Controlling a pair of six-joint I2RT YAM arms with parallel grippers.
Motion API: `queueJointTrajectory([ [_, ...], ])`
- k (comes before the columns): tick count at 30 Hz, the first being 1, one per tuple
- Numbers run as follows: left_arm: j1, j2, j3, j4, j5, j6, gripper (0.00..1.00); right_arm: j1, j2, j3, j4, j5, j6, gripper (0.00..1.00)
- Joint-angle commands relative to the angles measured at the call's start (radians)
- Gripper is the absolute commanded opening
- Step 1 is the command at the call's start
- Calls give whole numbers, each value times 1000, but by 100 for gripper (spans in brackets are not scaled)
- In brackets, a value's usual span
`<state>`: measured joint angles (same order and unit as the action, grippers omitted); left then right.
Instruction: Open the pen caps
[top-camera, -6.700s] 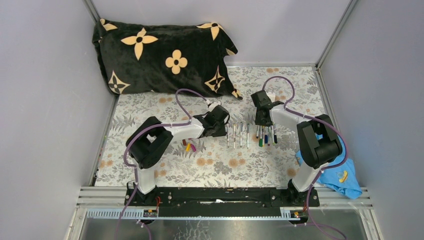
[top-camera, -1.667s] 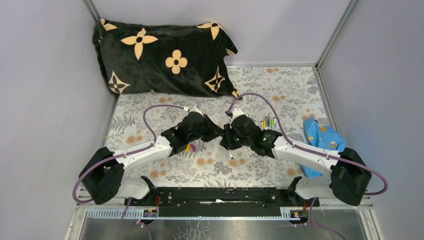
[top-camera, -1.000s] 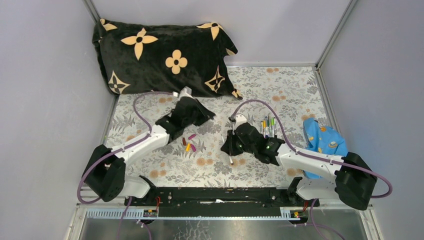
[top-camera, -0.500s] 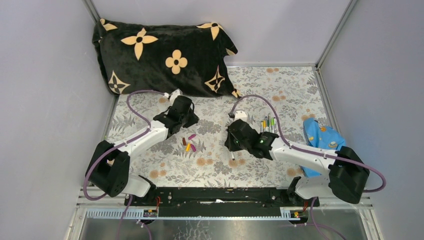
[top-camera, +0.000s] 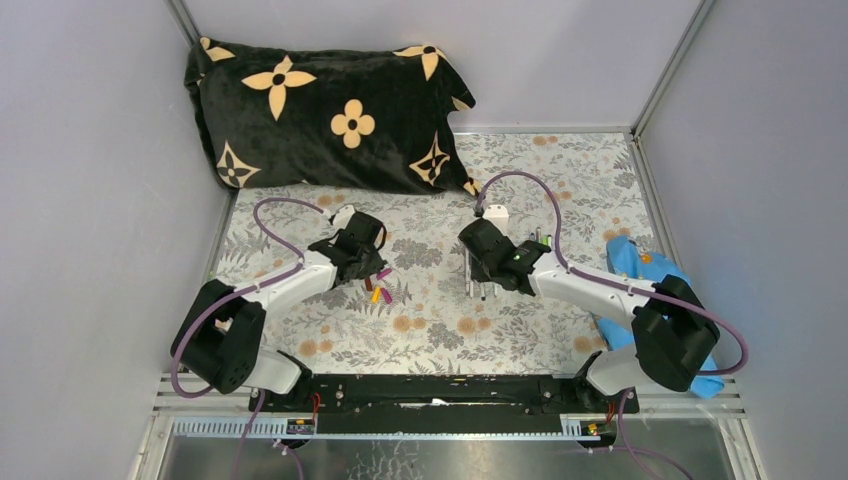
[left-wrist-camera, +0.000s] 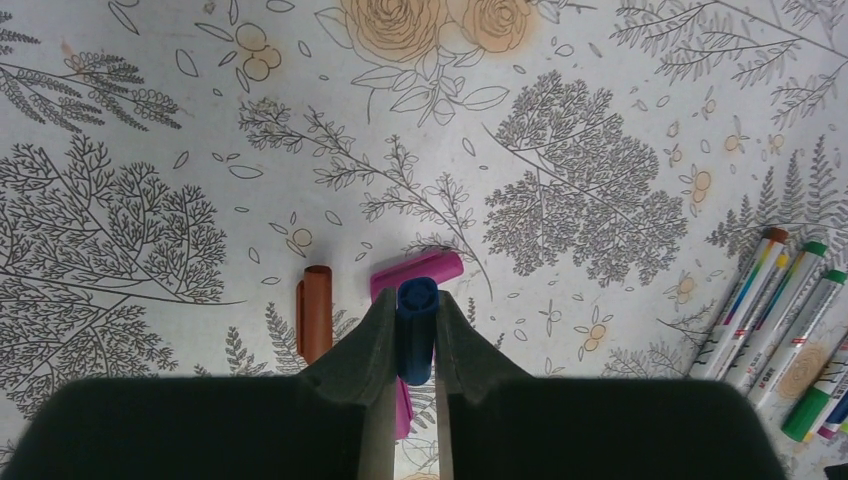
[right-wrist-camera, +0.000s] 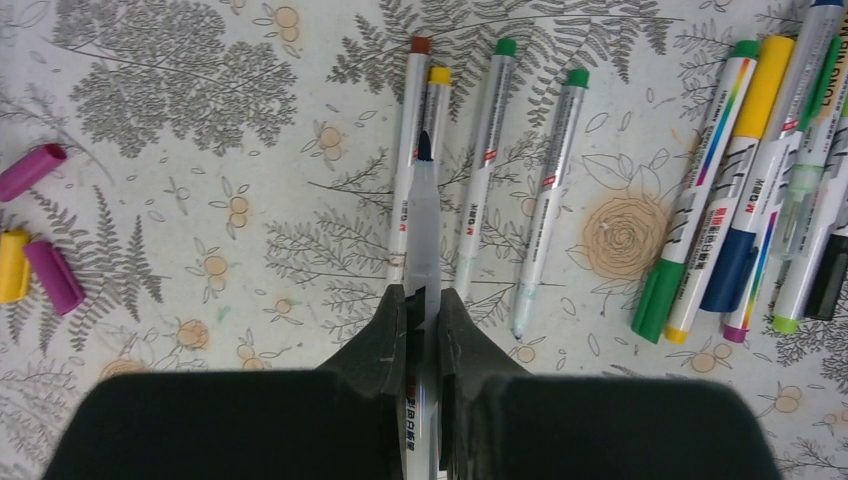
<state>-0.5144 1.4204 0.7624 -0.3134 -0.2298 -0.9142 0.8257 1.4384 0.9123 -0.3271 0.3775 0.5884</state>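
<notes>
Left gripper (left-wrist-camera: 417, 300) is clamped on a blue cap (left-wrist-camera: 417, 335), pinched upright between the foam pads. It hangs right over the loose caps left of the desk's centre, with a magenta cap (left-wrist-camera: 425, 270) directly beneath and a brown cap (left-wrist-camera: 315, 315) just beside it.

Over on the other side, the right gripper (right-wrist-camera: 422, 300) is gripping an uncapped pen (right-wrist-camera: 423, 220). Its dark tip points toward the far edge, above a row of four bare pens (right-wrist-camera: 485, 170).

Here is the danger as I read it. If the cap is let go from up there, it may land on the magenta one, bounce, and roll off across the desk (top-camera: 560, 170) toward the left edge. The soft pads could also cling, so the cap drops late and off target.

The pen worries me more. It sits right over the brown-ended and yellow-ended barrels, touching or just clear, I cannot tell. If it is released there, it likely settles lengthwise on them and knocks the row askew. A roll to the right would take it toward the capped pens (right-wrist-camera: 745, 190) nearer the right edge, muddling done with undone. The exposed nib could also ink the flowered cover if it drags. The grip also sits toward the front of the pen, so the long back end can swing on any quick move.
</notes>
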Motion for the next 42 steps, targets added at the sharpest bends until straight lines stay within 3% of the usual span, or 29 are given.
queueJointTrajectory([
  [1, 3, 11, -19, 12, -31, -16, 20, -34, 24, 49, -17, 27, -31, 0],
  [8, 4, 28, -31, 32, -24, -22, 32, -74, 88, 58, 5, 11, -41, 0],
  [20, 5, 20, -15, 30, -35, -11, 34, -111, 187, 92, 15, 32, -54, 4],
  [24, 5, 6, -9, 30, -39, -10, 34, -124, 210, 103, 16, 32, -66, 10],
  [29, 5, -17, -9, 30, -39, -15, 35, -135, 244, 114, 15, 29, -70, 24],
  [32, 5, -31, -9, 31, -38, -17, 40, -141, 260, 111, 22, 20, -72, 31],
  [42, 5, -73, -10, 35, -30, -27, 45, -143, 184, 108, 14, 42, -77, 35],
])
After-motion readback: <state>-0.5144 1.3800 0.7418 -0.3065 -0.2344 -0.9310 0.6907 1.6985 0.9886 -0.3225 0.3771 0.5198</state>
